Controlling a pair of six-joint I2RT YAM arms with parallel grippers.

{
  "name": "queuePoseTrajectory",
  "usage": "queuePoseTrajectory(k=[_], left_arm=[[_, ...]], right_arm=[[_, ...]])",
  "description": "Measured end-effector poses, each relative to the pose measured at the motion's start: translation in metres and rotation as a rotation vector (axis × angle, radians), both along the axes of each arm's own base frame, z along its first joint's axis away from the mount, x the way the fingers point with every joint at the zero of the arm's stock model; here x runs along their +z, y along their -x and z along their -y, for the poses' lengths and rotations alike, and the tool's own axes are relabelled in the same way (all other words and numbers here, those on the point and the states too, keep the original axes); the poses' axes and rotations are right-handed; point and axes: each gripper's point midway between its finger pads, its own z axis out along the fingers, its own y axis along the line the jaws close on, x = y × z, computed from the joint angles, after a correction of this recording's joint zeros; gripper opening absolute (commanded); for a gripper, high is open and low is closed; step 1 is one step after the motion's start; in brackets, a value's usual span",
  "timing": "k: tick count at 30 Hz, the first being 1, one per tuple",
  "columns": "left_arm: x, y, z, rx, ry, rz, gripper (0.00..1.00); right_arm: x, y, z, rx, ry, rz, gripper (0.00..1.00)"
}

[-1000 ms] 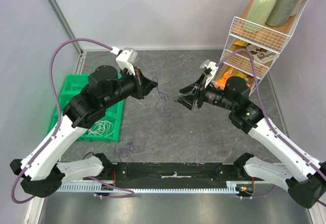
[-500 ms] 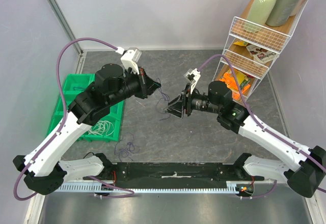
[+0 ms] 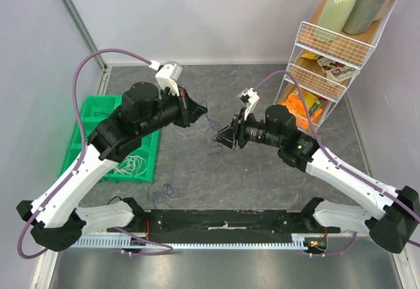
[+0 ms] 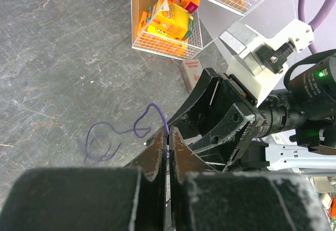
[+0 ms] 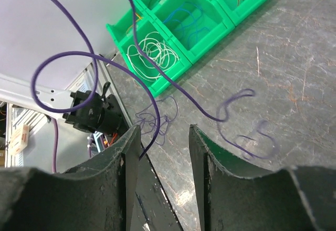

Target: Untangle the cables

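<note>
Table [image 3: 262, 171]: open floor mid-span, green bin [image 3: 85, 115] at left edge, wire rack [image 3: 328, 46] at right. Left gripper [image 4: 168, 136] pinched tight on purple cable [image 4: 135, 131], above mid-table. Right gripper [image 5: 160, 136] jaws half apart, strand between them, contact unclear. Second tangle [image 3: 162, 190] near front edge.

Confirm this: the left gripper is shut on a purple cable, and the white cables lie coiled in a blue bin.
Wrong on the bin: it is green, not blue, as the right wrist view shows. The rest holds: left gripper shut on the purple cable, white cables coiled in it.
</note>
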Motion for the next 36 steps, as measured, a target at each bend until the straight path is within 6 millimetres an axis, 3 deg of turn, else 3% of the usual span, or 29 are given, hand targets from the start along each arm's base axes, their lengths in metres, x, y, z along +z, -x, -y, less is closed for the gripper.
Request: queuePoseTrajectory(k=[11,13,18,24,28,32,36], left_arm=[[0.003,0.002,-0.002,0.000,0.006,0.006,0.02],[0.003,0.002,-0.002,-0.001,0.007,0.007,0.02],[0.004,0.003,-0.002,-0.001,0.009,0.009,0.02],[0.006,0.002,-0.009,0.026,0.011,0.024,0.02],[0.019,-0.003,-0.019,0.084,0.033,0.076,0.02],[0.032,-0.003,-0.029,0.119,0.057,0.123,0.02],[0.019,-0.006,-0.032,0.138,0.021,0.124,0.02]], right_arm=[[-0.012,-0.002,0.005,-0.035,0.040,-0.039,0.49],[-0.011,-0.001,0.005,-0.030,0.034,-0.047,0.38],[-0.005,0.005,-0.004,-0.001,-0.011,-0.059,0.00],[-0.007,0.004,-0.005,-0.012,-0.014,-0.054,0.00],[-0.035,0.007,0.004,-0.043,0.029,-0.075,0.00],[-0.078,0.027,0.008,-0.020,0.085,-0.123,0.00],[-0.082,0.052,0.004,0.033,0.067,-0.101,0.00]])
